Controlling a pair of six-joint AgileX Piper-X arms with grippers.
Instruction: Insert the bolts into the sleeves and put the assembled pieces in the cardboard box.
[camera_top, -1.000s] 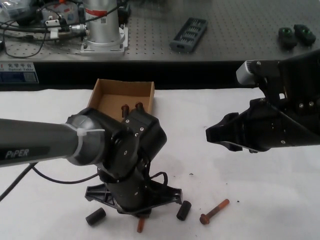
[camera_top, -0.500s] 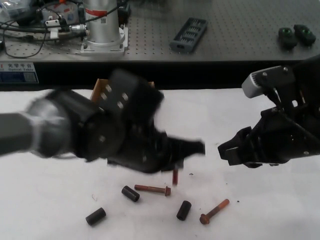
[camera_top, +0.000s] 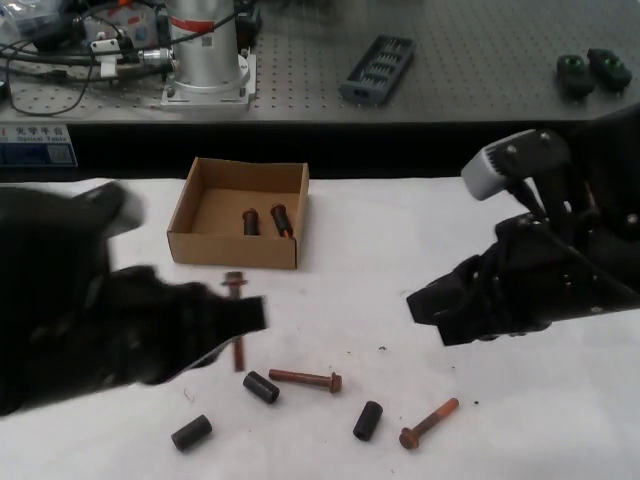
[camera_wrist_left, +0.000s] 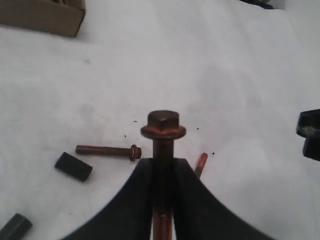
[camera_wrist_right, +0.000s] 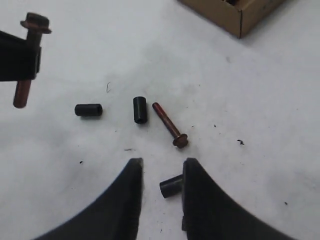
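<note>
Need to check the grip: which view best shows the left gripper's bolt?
Left wrist view: the bolt is close up, shank clamped in the left gripper, head clear. Right wrist view shows it side-on, farther off; high view, small and partly covered.

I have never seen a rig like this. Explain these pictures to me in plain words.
Two robot arms work at a bench, each ending in a two-fingered tool. The high view looks forward and down from behind the arms. The other two views come from a camera on each wrist. The left tool is shut on a rust-coloured metal bolt, gripping its shank just below the head. The right tool is open and holds nothing. On the white cloth lie two loose bolts and three short black cylindrical sleeves. The brown cardboard box holds what look like two assembled pieces, bolts pushed into sleeves.
</note>
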